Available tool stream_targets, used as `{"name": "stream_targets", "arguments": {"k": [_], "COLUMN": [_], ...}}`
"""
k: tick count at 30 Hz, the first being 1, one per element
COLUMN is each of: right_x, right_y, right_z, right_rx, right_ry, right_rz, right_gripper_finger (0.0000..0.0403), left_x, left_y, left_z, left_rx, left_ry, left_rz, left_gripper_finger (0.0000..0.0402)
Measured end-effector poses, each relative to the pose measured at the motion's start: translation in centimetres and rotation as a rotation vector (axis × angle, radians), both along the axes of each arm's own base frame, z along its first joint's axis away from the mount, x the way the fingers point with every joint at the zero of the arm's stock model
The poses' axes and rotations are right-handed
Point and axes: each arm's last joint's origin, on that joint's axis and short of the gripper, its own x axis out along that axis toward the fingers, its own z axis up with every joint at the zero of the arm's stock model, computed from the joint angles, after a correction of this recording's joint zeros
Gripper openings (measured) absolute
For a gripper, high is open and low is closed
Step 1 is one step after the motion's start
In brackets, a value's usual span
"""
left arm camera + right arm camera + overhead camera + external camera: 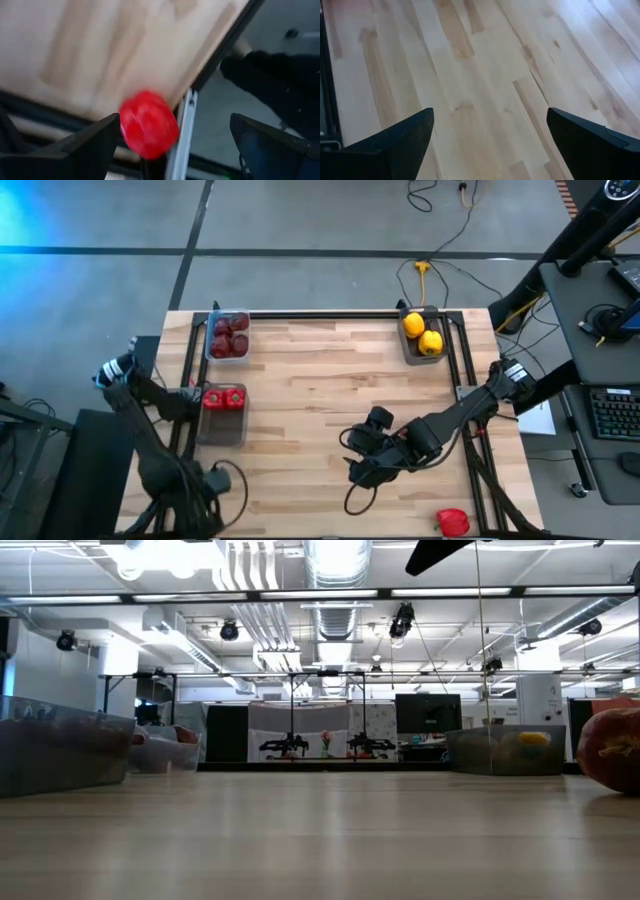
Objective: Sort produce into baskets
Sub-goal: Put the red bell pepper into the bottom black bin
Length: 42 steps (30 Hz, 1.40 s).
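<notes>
Dark maroon produce fills the far-left basket [228, 337]. Two red peppers [223, 398] lie in the basket [221, 427] nearer on the left. Yellow pieces [422, 335] lie in the far-right basket [412, 352]. One red pepper [452, 522] lies loose at the near right corner. My left gripper [175, 120] is open at the near left corner, above a blurred red piece [148, 124] by the table's edge rail; the arm hides both in the high view. My right gripper [360, 468] hangs open over bare wood right of the middle.
A black frame [330, 315] runs around the wooden table [310, 370]. A dark cable loop [352, 500] trails under the right arm. In the low view a red and yellow fruit stands big at the right. A desk with a keyboard [612, 412] lies beyond the right edge.
</notes>
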Motion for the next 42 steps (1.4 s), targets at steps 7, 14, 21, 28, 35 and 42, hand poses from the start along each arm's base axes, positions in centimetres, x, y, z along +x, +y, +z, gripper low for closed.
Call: {"name": "stream_targets", "arguments": {"k": [7, 14, 21, 28, 35, 42], "right_x": [0.4, 0.5, 0.6, 0.6, 0.5, -0.3], "right_y": [0.7, 1.5, 1.6, 1.6, 1.8, 3.1], "right_z": [-1.2, -2.0, -2.1, -2.1, -2.2, -2.2], "right_rx": [-0.012, 0.007, -0.005, -0.005, 0.072, 0.126], "right_ry": [0.043, 0.062, 0.075, 0.074, 0.098, 0.093], "right_rz": [0.054, 0.063, 0.088, 0.088, 0.086, 0.061], "right_gripper_finger": [0.038, 0.038, 0.038, 0.038, 0.038, 0.038], "left_x": [-0.3, -0.3, -0.1, 0.1, 0.7, 3.2], "left_y": [-3.1, -4.0, -4.3, -4.4, -3.3, -0.9], "left_z": [-2.8, -5.7, -7.7, -9.1, -9.2, -9.1], "left_rx": [0.012, 0.057, 0.051, 0.011, 0.128, 0.305], "left_ry": [0.222, 0.397, 0.466, 0.396, 0.223, 0.026], "left_rz": [0.024, 0.089, 0.12, 0.093, -0.02, -0.154], "left_gripper_finger": [0.0367, 0.0368, 0.0368, 0.0364, 0.0314, 0.0293]}}
